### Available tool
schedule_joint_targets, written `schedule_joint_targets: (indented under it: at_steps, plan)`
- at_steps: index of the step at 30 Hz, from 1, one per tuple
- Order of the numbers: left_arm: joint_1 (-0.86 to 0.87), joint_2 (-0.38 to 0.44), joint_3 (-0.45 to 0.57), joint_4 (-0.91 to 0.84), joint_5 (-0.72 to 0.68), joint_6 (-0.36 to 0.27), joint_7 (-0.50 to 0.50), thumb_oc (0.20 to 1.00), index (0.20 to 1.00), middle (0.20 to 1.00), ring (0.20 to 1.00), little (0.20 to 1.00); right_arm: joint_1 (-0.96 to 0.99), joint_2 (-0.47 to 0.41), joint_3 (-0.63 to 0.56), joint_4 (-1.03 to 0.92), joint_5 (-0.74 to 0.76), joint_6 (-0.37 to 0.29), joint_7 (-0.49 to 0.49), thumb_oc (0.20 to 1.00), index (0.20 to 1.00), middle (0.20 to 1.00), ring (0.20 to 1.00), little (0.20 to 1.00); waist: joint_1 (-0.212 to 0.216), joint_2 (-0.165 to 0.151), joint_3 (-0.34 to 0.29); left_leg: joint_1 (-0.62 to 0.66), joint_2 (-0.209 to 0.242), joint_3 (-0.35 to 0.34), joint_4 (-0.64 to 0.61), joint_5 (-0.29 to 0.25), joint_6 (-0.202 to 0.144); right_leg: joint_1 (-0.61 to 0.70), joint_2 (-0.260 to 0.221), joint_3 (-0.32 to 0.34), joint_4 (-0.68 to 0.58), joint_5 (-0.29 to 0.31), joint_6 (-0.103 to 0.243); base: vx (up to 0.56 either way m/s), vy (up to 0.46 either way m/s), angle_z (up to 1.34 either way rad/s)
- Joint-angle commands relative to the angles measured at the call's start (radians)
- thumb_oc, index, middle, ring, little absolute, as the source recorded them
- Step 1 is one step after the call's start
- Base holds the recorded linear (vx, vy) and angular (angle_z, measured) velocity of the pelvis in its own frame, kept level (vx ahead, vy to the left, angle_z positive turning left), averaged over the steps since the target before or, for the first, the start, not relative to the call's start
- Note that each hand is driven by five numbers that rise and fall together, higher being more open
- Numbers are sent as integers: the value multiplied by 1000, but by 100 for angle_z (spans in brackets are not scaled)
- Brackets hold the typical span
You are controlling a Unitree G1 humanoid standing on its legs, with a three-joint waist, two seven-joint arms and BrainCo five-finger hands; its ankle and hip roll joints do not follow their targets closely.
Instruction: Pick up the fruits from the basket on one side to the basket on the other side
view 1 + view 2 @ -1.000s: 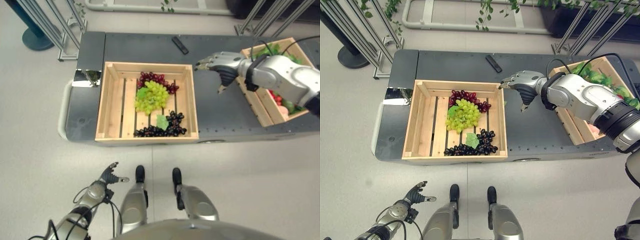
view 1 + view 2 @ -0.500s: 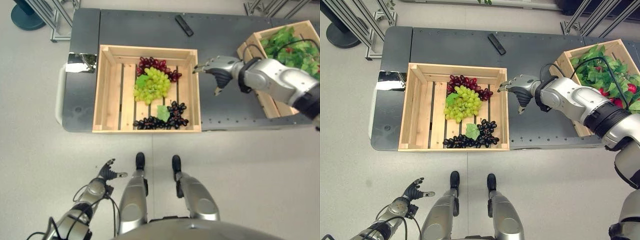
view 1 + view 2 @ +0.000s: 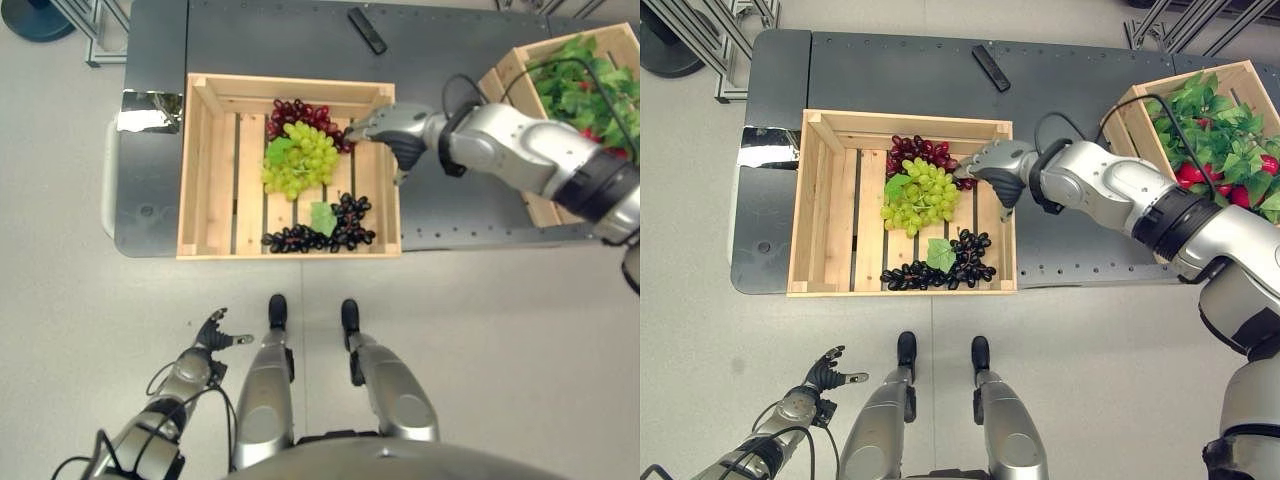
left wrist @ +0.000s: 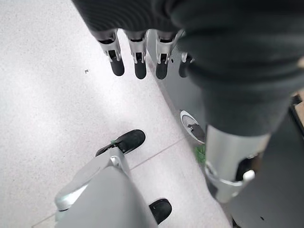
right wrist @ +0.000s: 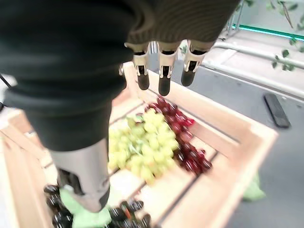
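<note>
- Two wooden crates on the dark table (image 3: 1070,75): the slatted crate (image 3: 820,205) and a leaf-filled crate (image 3: 1215,100), well apart.
- Three grape bunches in the slatted crate's right half: green grapes (image 3: 920,195), black grapes (image 3: 940,270), red grapes (image 3: 925,152); its left slats lie bare.
- Right hand (image 3: 990,165) above that crate's right rim, fingers straight, holding nothing.
- Left hand (image 3: 820,372) low beside the table, fingers relaxed.

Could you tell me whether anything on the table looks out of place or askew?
One thing: the right-hand crate, holding leafy produce, sits skewed to the table edge, while the grape crate lies square. A dark flat object lies loose behind.
</note>
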Motion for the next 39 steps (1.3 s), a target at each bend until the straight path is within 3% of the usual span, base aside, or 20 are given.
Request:
schedule_joint_targets:
  at_steps: [1,8,17,39]
  plan:
    - [22,33,24,-1,-19,-15,20,1000,1000,1000,1000,1000,-32,22,-27,14,64,7,-19,1000,1000,1000,1000,1000,34,-43,-14,-58,30,-16,159,-80,-30,-48,-58,47,84,-6,85,0,0,0]
    - [0,33,13,12,-31,-15,36,1000,1000,1000,1000,1000,-32,160,-49,145,47,26,-41,1000,1000,1000,1000,1000,48,-40,8,-84,27,-27,160,-68,-30,-71,-58,40,87,-4,81,-22,-8,-1]
    - [-16,38,9,27,-33,-12,52,1000,1000,1000,1000,1000,9,244,-67,200,21,39,-53,1000,1000,1000,1000,1000,57,-49,28,-106,27,-37,174,-66,-28,-79,-54,35,87,3,78,-10,-4,3]
    - [-38,35,28,35,-26,-8,52,1000,1000,1000,1000,1000,116,236,-66,147,30,56,37,1000,1000,1000,1000,1000,55,-57,51,-109,22,-45,170,-64,-30,-78,-57,26,85,1,76,0,0,0]
